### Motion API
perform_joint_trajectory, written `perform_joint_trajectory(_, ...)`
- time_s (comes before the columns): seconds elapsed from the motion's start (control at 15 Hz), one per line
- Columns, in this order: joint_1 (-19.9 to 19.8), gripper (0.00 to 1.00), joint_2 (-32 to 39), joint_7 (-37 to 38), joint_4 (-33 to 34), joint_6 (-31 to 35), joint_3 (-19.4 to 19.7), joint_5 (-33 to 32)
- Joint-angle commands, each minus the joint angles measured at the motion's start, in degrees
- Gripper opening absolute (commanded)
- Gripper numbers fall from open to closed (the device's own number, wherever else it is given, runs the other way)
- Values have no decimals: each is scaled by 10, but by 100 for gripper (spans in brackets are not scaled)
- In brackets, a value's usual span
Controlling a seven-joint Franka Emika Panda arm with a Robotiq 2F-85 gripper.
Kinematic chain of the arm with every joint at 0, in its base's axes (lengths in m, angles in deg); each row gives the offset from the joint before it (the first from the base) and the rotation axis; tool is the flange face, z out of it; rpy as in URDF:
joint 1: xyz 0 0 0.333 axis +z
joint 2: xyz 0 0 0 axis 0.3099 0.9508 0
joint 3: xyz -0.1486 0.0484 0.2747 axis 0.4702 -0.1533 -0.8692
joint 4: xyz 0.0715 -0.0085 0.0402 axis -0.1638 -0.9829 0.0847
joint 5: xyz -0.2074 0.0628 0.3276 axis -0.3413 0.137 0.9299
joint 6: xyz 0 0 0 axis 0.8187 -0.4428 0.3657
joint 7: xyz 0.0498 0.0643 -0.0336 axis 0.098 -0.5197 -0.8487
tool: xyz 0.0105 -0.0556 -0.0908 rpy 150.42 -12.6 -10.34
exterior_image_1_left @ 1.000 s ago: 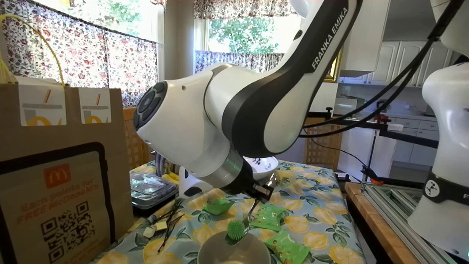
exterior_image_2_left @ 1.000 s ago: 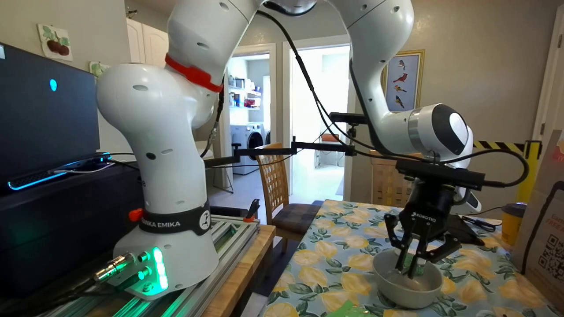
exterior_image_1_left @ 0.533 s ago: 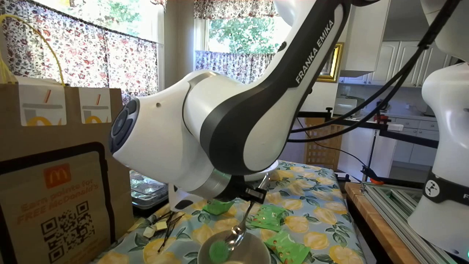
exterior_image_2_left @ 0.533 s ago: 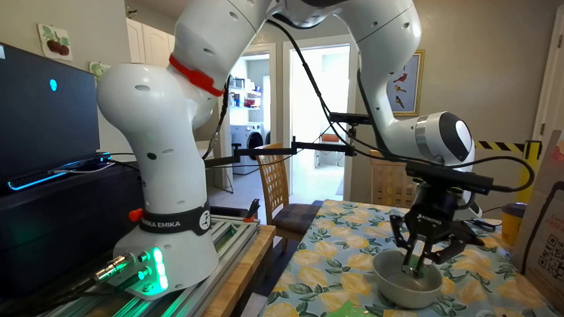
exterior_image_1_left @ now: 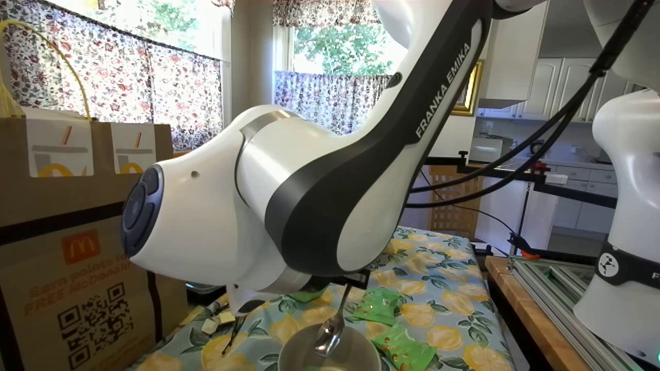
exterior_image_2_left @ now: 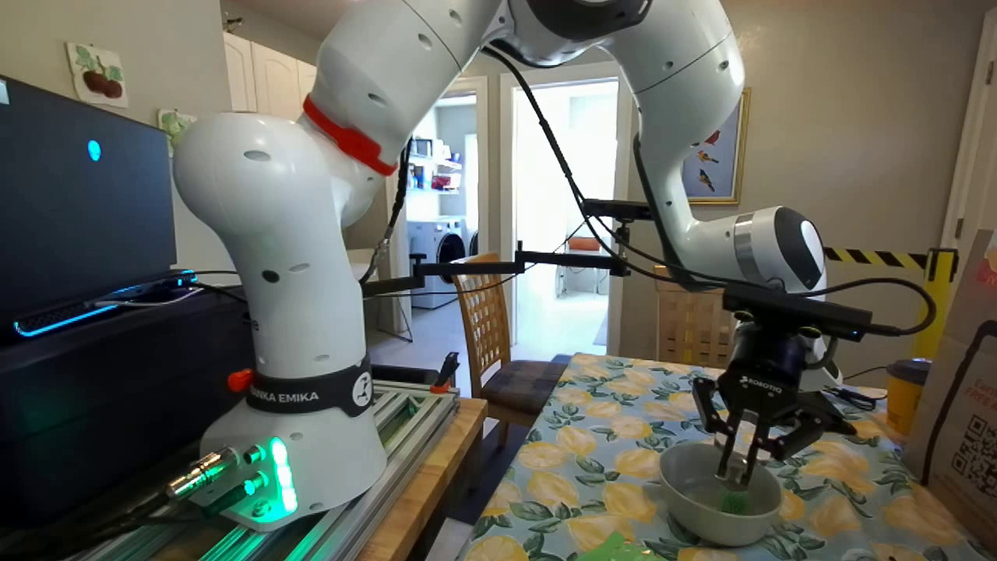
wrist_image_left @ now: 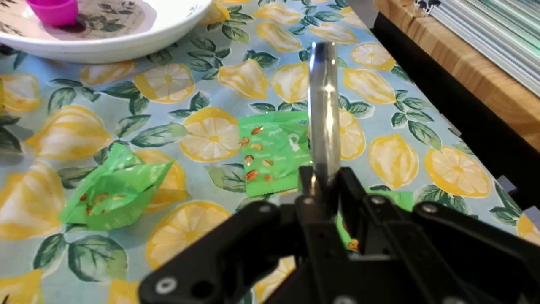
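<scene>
My gripper (wrist_image_left: 322,179) is shut on the handle of a metal spoon (wrist_image_left: 324,109), which rises between the fingertips in the wrist view. In an exterior view the bowl end of the spoon (exterior_image_1_left: 330,335) slants down over a pale grey bowl (exterior_image_1_left: 361,350), its concave side tipped sideways. A green spiky ball (exterior_image_2_left: 734,502) lies inside the bowl, under the spoon and apart from the fingers. In an exterior view the arm hides most of the gripper, and only a sliver of the ball shows at the picture's bottom edge.
Green snack packets (wrist_image_left: 274,152) (wrist_image_left: 118,190) lie on the lemon-print tablecloth near the bowl. A wide white dish (wrist_image_left: 168,25) with a pink cup (wrist_image_left: 55,10) stands farther back. A tall brown paper bag (exterior_image_1_left: 41,206) stands close to the arm, with dark thin sticks (exterior_image_1_left: 236,332) nearby.
The arm has moved a little and the spoon has turned. The green ball, on the spoon one second ago, has come off it and dropped into the bowl. The grip on the spoon stayed the same.
</scene>
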Motion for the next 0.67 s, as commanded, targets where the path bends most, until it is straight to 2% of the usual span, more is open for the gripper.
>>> perform_joint_trajectory(0.0,-5,17,5,2,7,-8,-8,-4)
perform_joint_trajectory(0.4,-4,17,12,2,15,-11,-9,-7)
perform_joint_trajectory(0.47,-4,4,12,2,15,-12,-9,-8)
perform_joint_trajectory(0.6,0,4,23,-6,27,-23,-10,-8)
